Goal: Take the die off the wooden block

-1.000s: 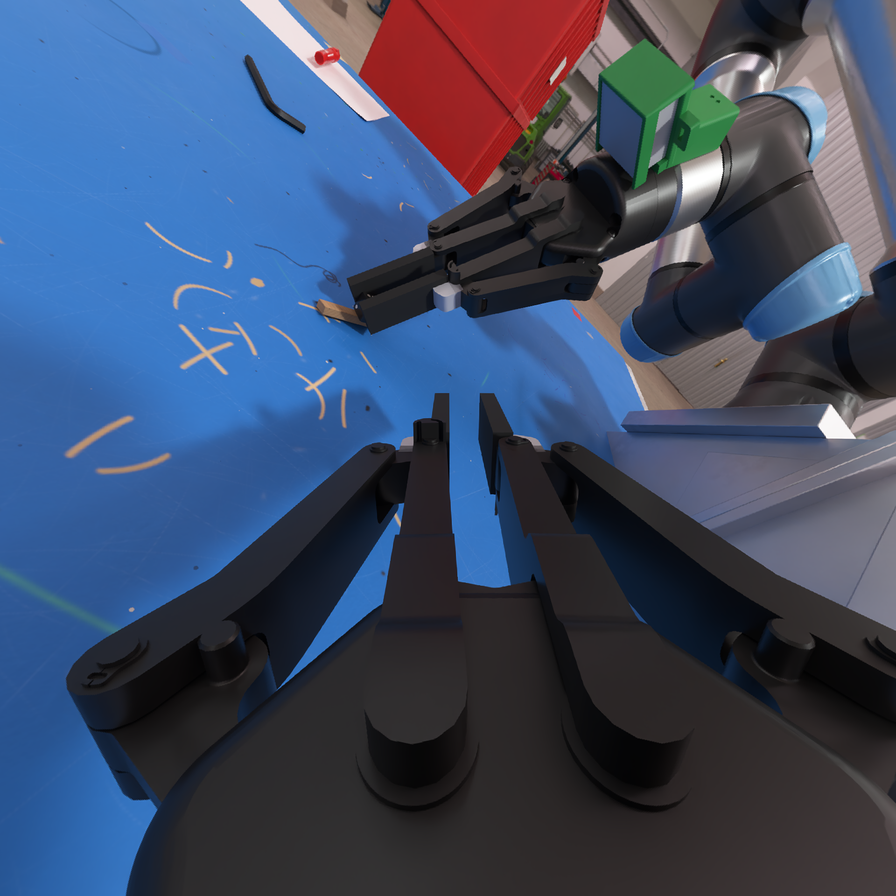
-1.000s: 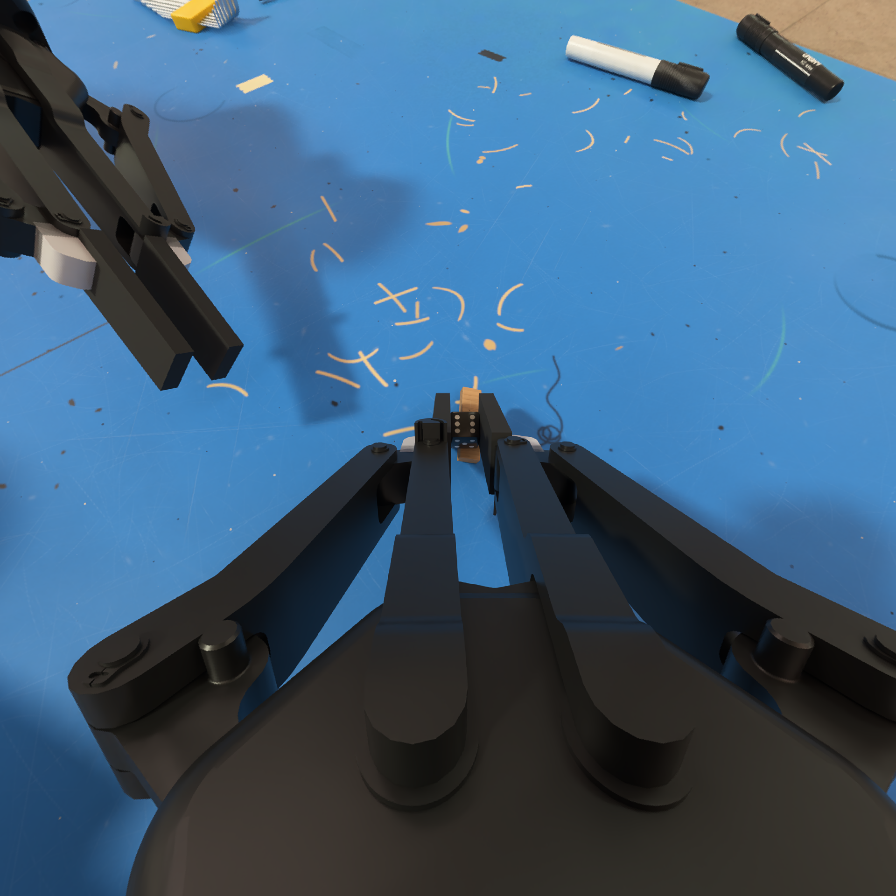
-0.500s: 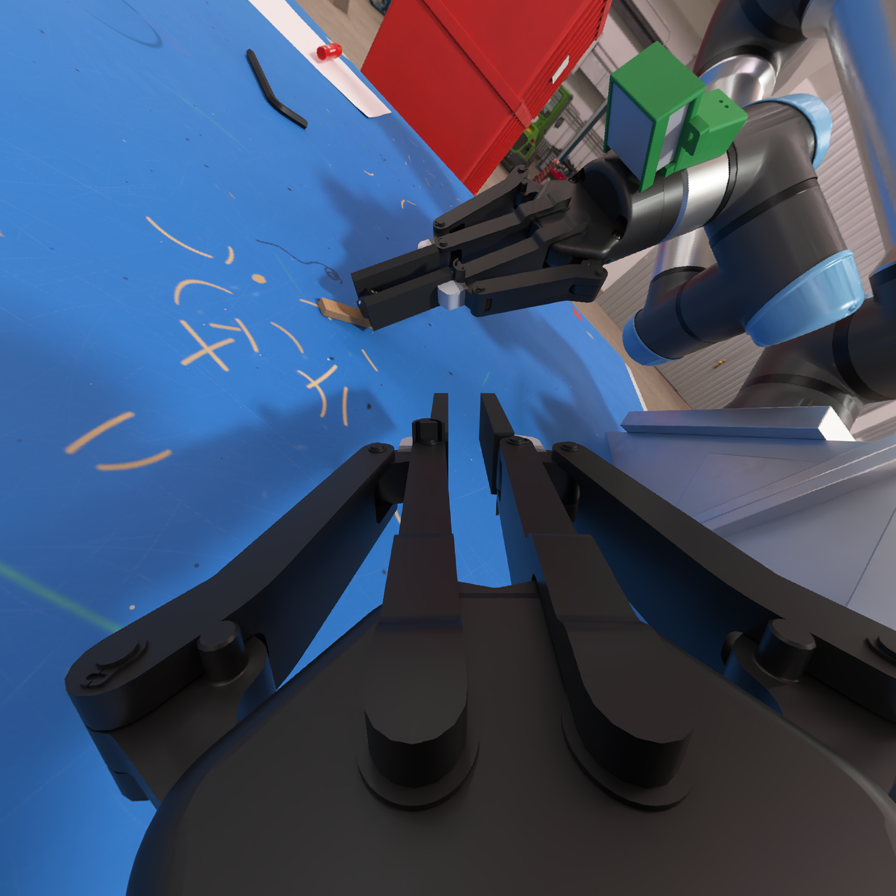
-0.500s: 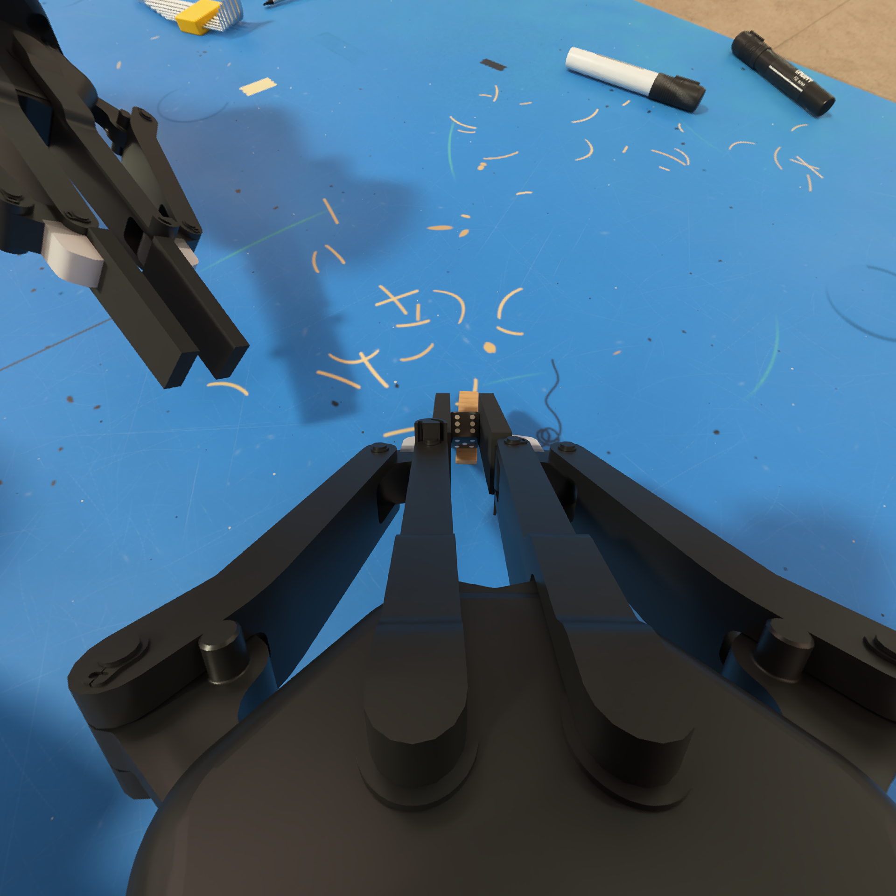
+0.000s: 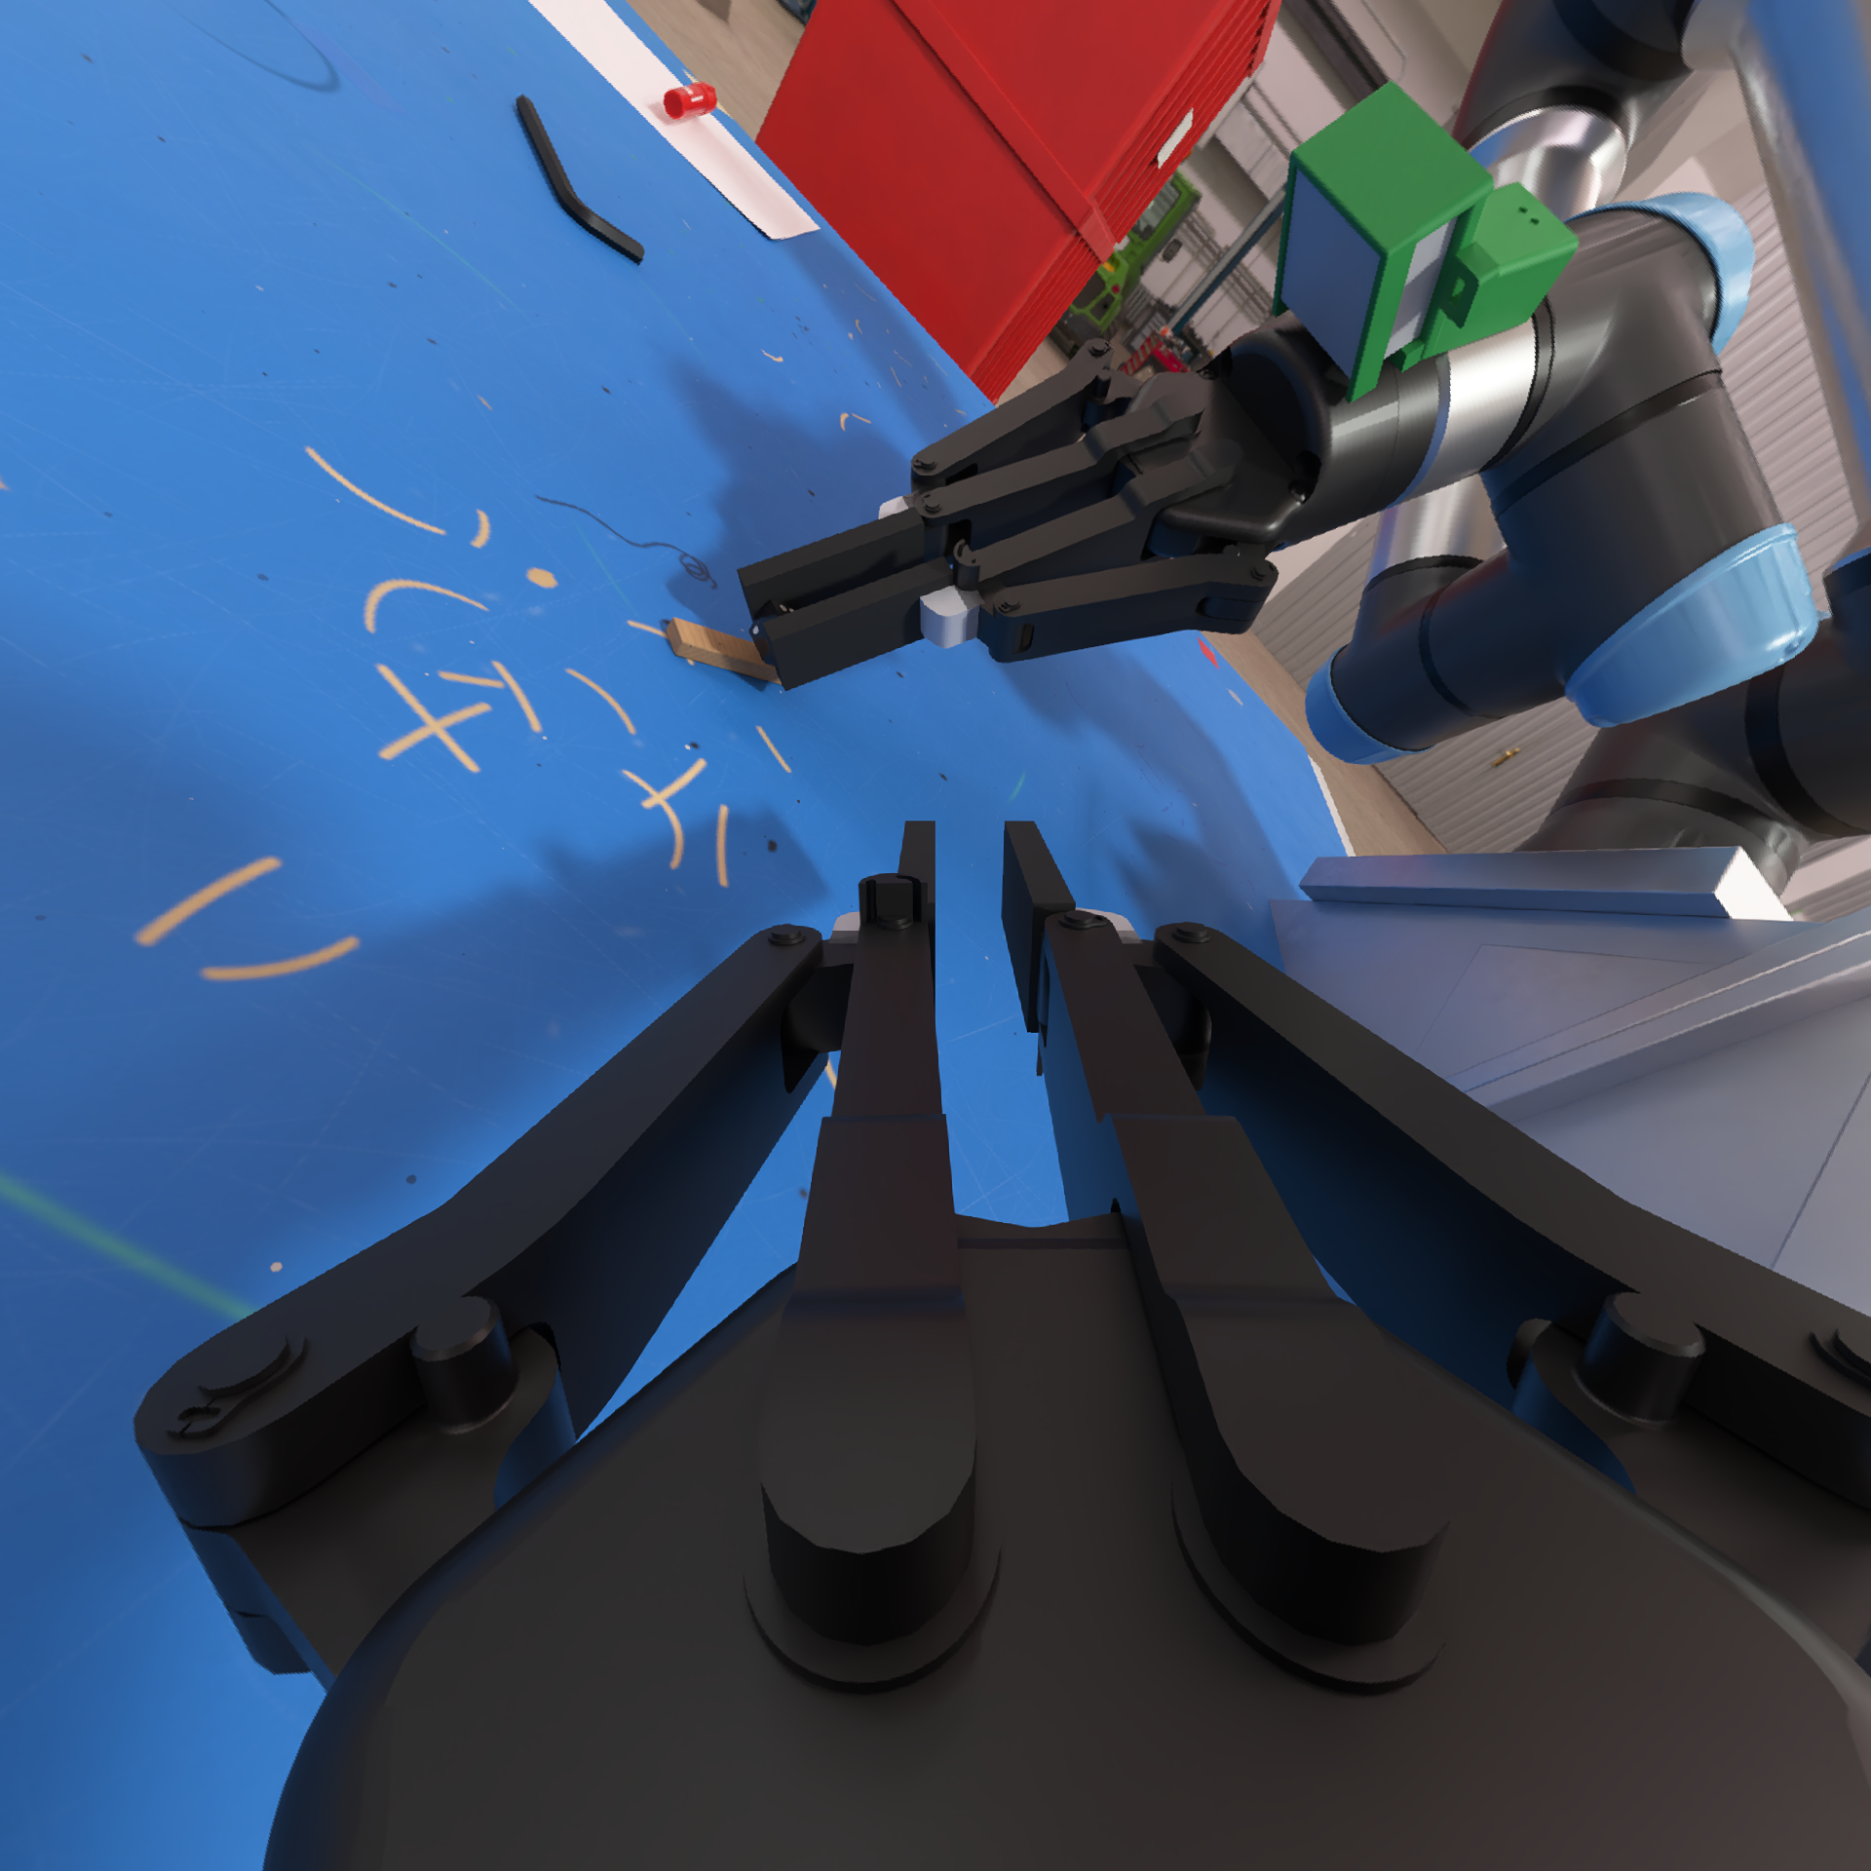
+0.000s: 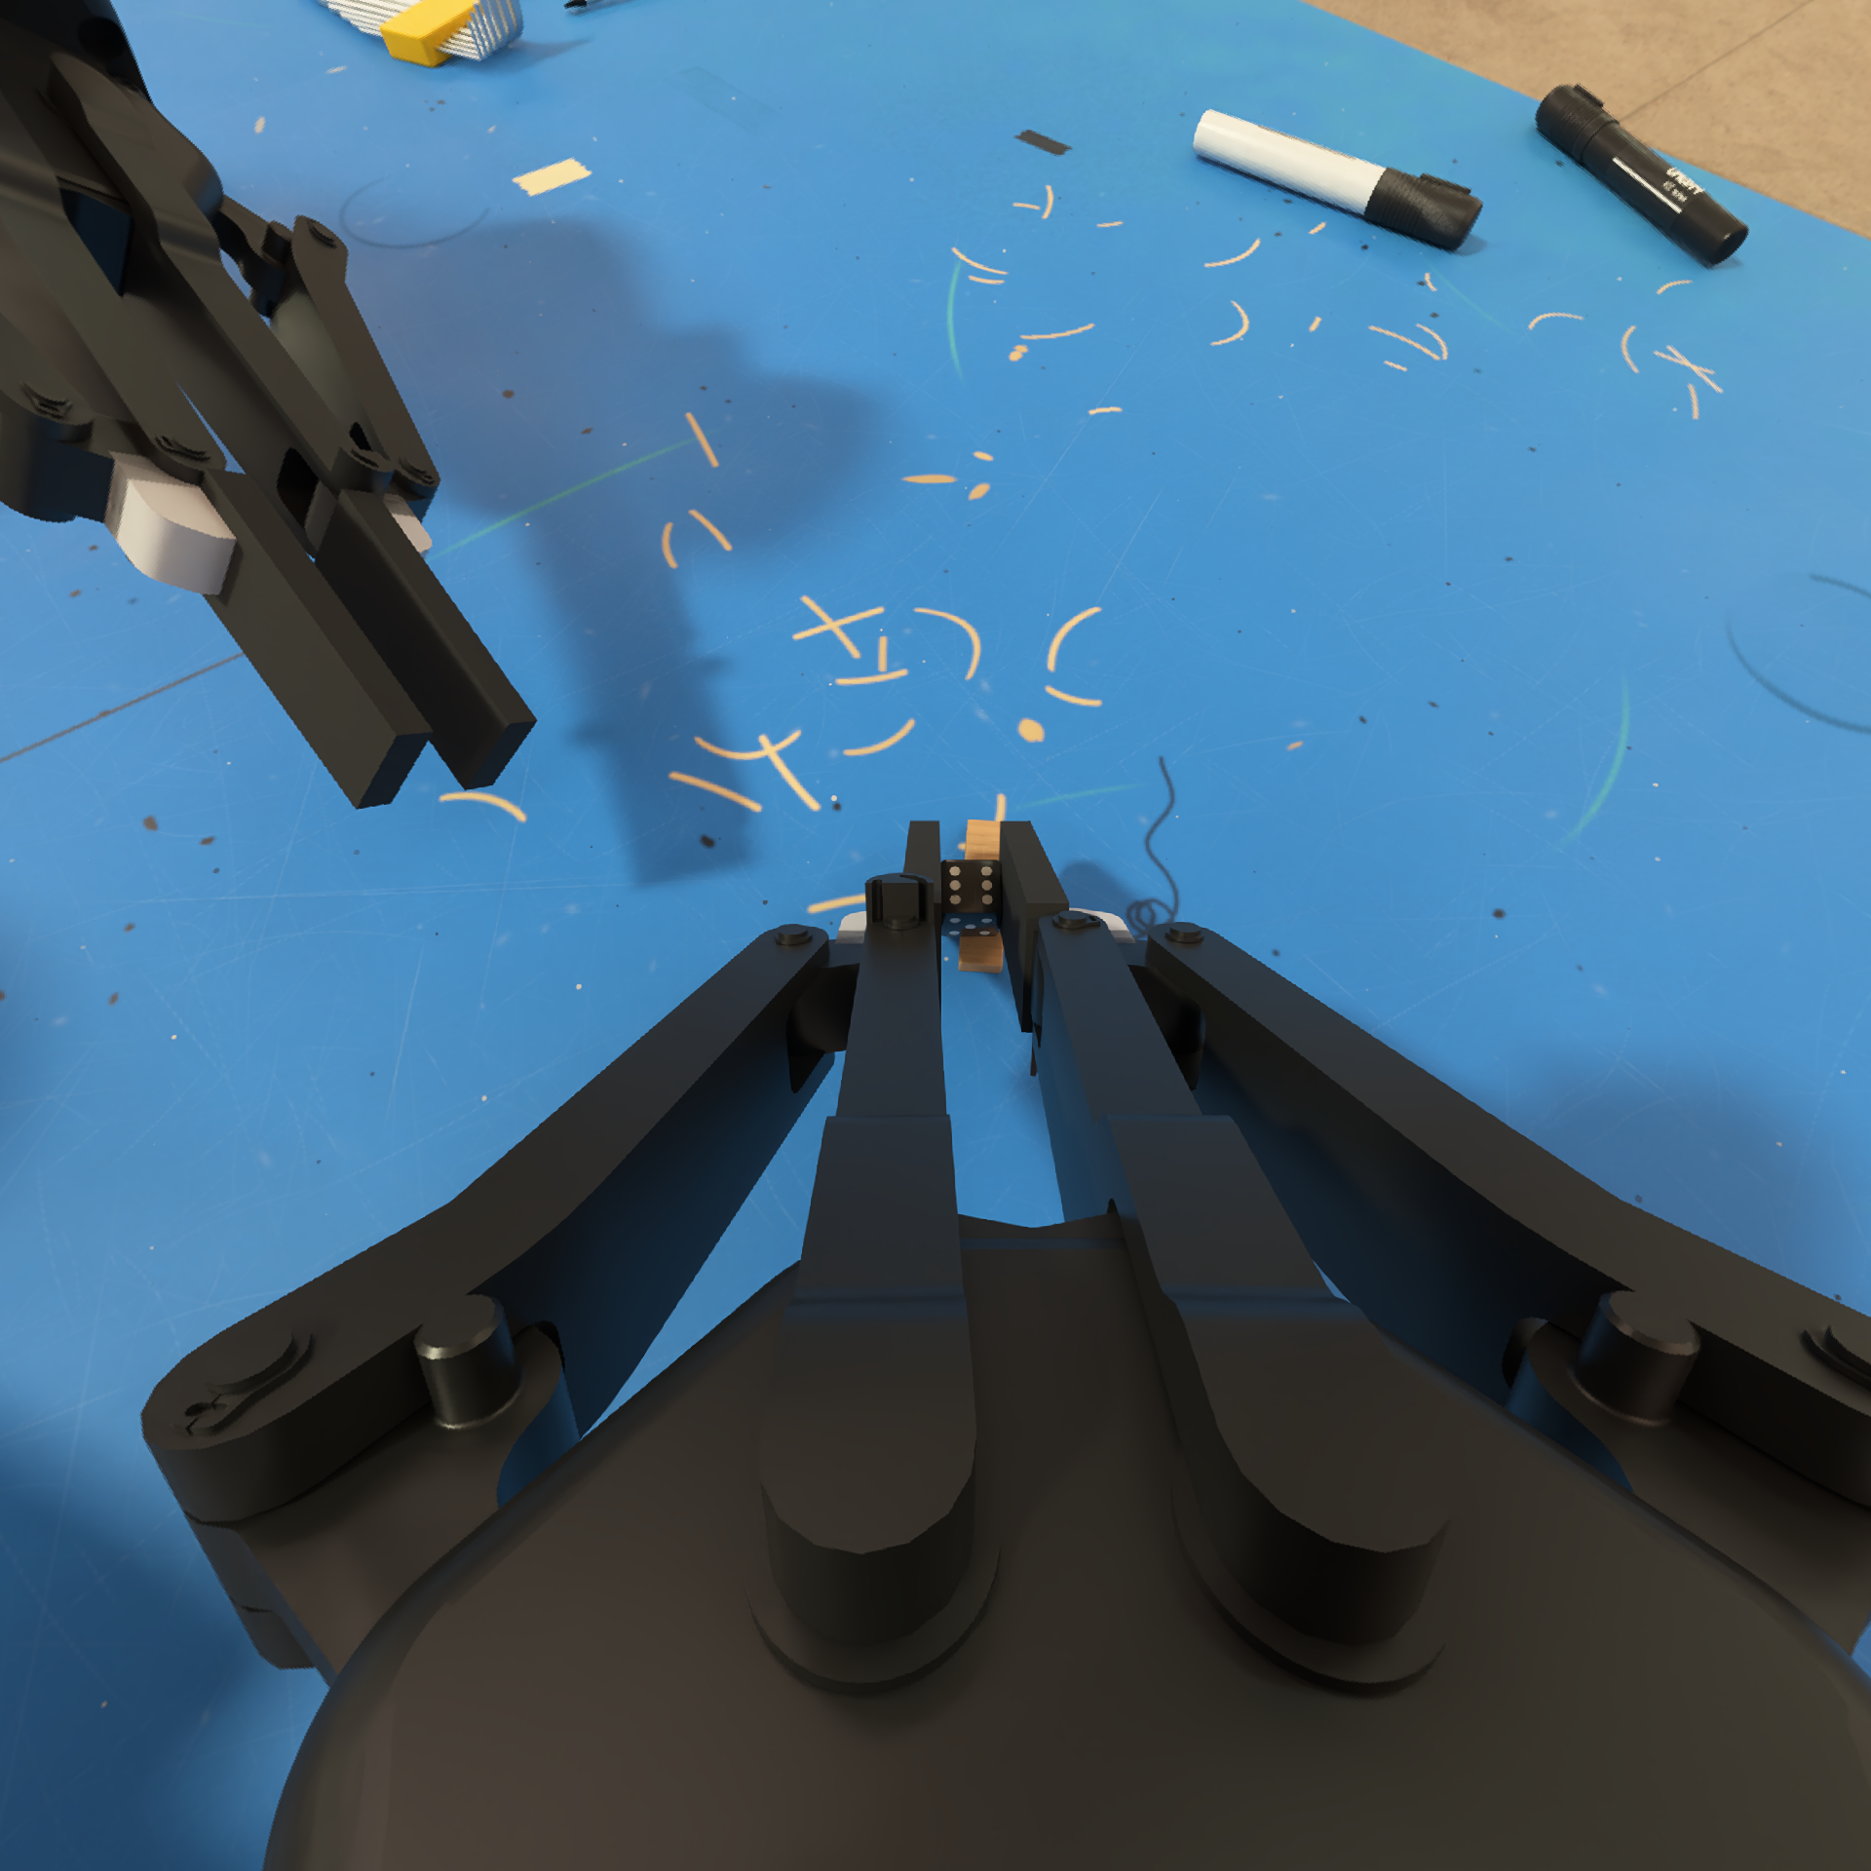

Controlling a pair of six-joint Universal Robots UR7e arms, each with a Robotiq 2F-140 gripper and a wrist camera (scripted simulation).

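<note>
You had one item with printed lettering: the black marker (image 6: 1640, 172) at the far right edge of the blue table (image 6: 1316, 607) carried a short white line of print along its barrel. The die (image 6: 970, 884), pinched in the right gripper (image 6: 970, 845), showed you a six-pip face. The red cabinet (image 5: 962, 182) bore a small white label, too small to read. Orange strokes on the table formed no legible characters

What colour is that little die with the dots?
The die is black with white dots, seen best in the right wrist view.
</note>
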